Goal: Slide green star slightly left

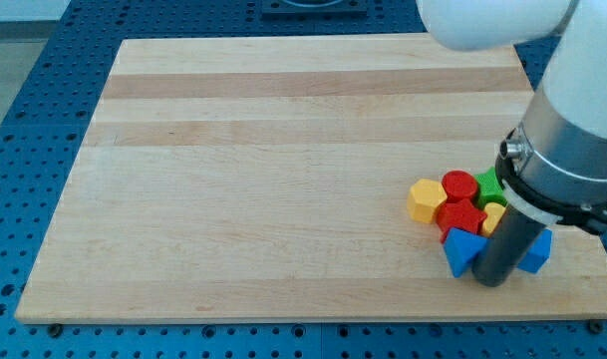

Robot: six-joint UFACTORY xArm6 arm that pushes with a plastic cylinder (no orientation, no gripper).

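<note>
Near the desk's (283, 150) lower right corner my tip (492, 280) stands among clustered blocks; no pincer fitted, only a bare rod. Green star (489, 185) sits behind it, touching red cylinder (459, 185). Risk: pushing left drags red cylinder and yellow block (426, 199) along.

This looked like a robotics lab bench. A pale wooden board (283, 170) lay on a blue perforated table (44, 90) studded with regular mounting holes, visible along the frame's left, bottom and upper right. A white and grey robot arm (572, 120) filled the upper right corner.
</note>
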